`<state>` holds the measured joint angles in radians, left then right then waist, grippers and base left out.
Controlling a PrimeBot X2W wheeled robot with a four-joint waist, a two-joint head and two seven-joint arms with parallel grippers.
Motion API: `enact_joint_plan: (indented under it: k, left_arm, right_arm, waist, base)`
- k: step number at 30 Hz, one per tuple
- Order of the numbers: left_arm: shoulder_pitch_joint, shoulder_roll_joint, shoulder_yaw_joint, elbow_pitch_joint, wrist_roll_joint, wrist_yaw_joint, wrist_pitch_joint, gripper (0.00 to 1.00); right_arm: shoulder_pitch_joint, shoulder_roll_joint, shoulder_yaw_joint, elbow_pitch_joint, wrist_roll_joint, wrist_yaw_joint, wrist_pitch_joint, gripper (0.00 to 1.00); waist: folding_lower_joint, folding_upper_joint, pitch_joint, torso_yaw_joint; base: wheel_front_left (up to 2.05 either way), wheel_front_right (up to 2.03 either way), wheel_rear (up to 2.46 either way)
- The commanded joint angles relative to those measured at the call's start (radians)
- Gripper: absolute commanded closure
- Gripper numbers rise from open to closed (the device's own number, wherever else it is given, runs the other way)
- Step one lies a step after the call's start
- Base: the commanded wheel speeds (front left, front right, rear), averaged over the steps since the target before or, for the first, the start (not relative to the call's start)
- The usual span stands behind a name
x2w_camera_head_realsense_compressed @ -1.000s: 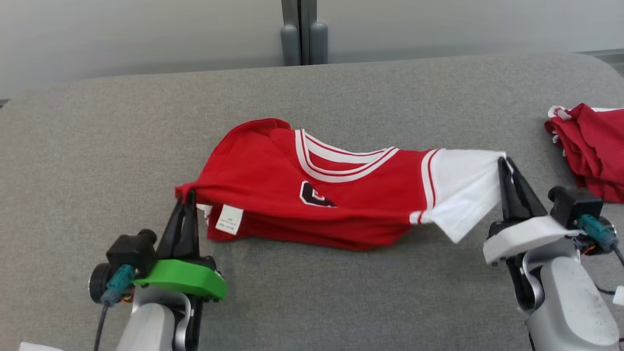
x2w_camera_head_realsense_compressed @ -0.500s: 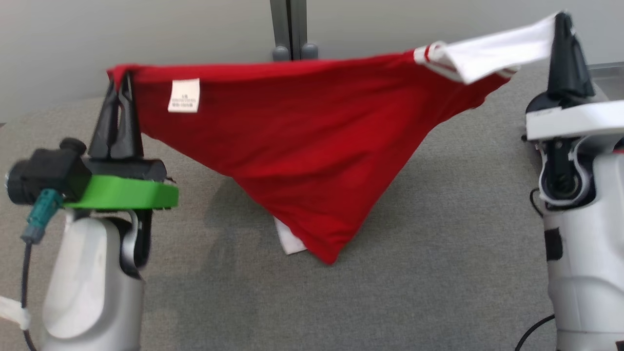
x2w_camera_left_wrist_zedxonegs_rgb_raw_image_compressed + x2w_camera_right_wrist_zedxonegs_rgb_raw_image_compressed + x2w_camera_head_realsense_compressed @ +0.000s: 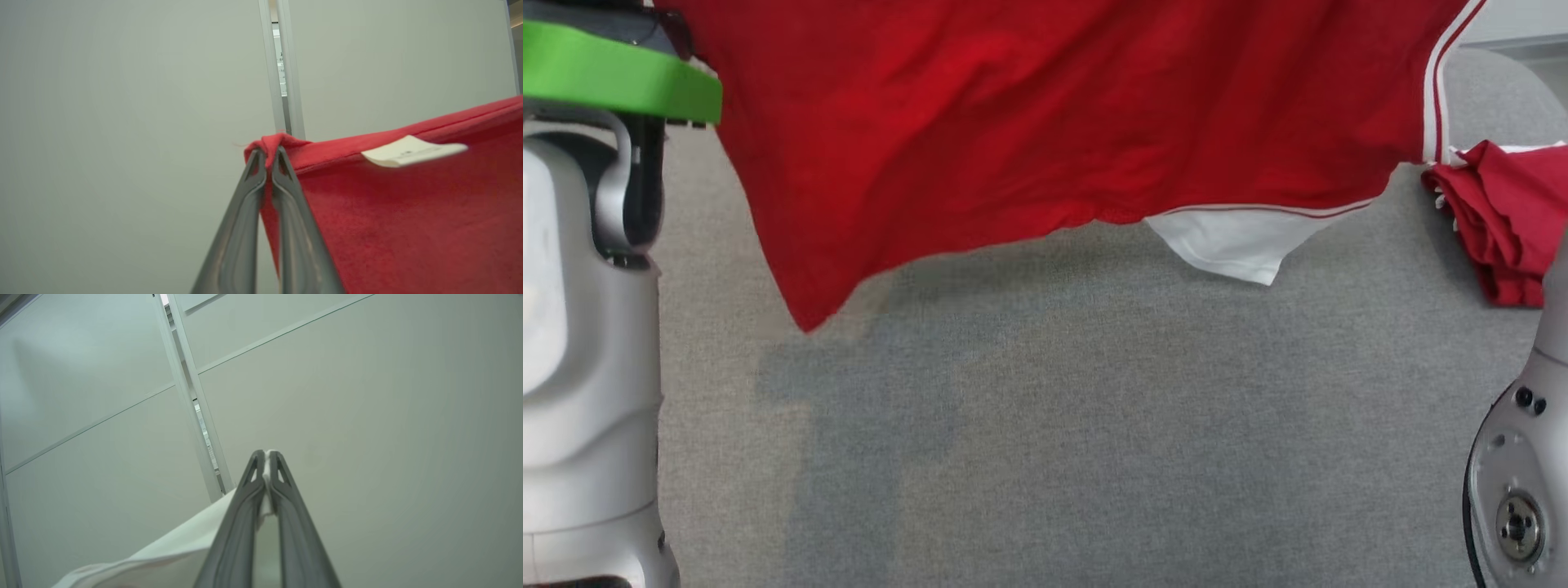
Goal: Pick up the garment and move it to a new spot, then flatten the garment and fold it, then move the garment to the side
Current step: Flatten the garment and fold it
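The garment (image 3: 1029, 122), a red jersey with white sleeves and white trim, hangs in the air above the grey table (image 3: 1094, 425), spread between my two arms. In the left wrist view my left gripper (image 3: 267, 153) is shut on a bunched red corner of the garment (image 3: 408, 212), near a white label (image 3: 412, 150). In the right wrist view my right gripper (image 3: 266, 454) is shut on the garment's white sleeve (image 3: 171, 551). The head view shows my left arm's green wrist plate (image 3: 613, 77) at the upper left and a white sleeve (image 3: 1233, 245) dangling under the red hem.
A second red and white garment (image 3: 1511, 220) lies crumpled at the right edge of the table. My right arm's pale forearm (image 3: 1519, 474) stands at the lower right, the left forearm (image 3: 588, 367) along the left edge. A pale wall with a vertical post (image 3: 282, 69) rises behind.
Both arms have lifted the garment off the table until it hangs stretched between them. The grippers have risen past the top of the head view. Its lower edge has left the cloth surface.
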<state>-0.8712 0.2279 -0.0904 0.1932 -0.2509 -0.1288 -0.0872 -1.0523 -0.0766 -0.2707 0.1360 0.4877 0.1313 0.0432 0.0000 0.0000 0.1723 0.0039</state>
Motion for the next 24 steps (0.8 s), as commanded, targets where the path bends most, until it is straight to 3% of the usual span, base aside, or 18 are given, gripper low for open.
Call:
enact_joint_plan:
  k: [1, 9, 16, 20, 24]
  left_arm:
    - [-0.037, 0.008, 0.005, 0.023, -0.005, 0.001, 0.001, 1.00]
    - [-0.264, 0.030, -0.004, 0.196, 0.057, 0.042, -0.058, 1.00]
    - [-0.484, 0.035, 0.005, 0.338, 0.097, 0.086, -0.160, 1.00]
    - [-0.538, 0.020, 0.020, 0.379, 0.089, 0.094, -0.176, 1.00]
    - [-0.477, 0.001, 0.048, 0.365, 0.073, 0.090, -0.177, 1.00]
  right_arm:
    - [-0.039, -0.009, -0.004, 0.020, -0.028, -0.001, -0.004, 1.00]
    - [-0.319, -0.043, -0.002, 0.211, -0.183, -0.002, -0.123, 1.00]
    - [-0.573, -0.070, 0.002, 0.379, -0.277, -0.002, -0.277, 1.00]
    - [-0.642, -0.083, -0.013, 0.438, -0.291, -0.002, -0.302, 1.00]
    - [-0.586, -0.090, -0.015, 0.476, -0.265, -0.003, -0.310, 1.00]
  waist:
    - [0.0000, 0.0000, 0.084, -0.001]
    - [0.0000, 0.0000, 0.273, -0.001]
    - [0.0000, 0.0000, 0.353, -0.006]
    - [0.0000, 0.0000, 0.360, -0.005]
    - [0.0000, 0.0000, 0.351, -0.009]
  base:
    - [0.00, 0.00, 0.00]
    - [0.00, 0.00, 0.00]
    - [0.00, 0.00, 0.00]
    - [0.00, 0.00, 0.00]
    - [0.00, 0.00, 0.00]
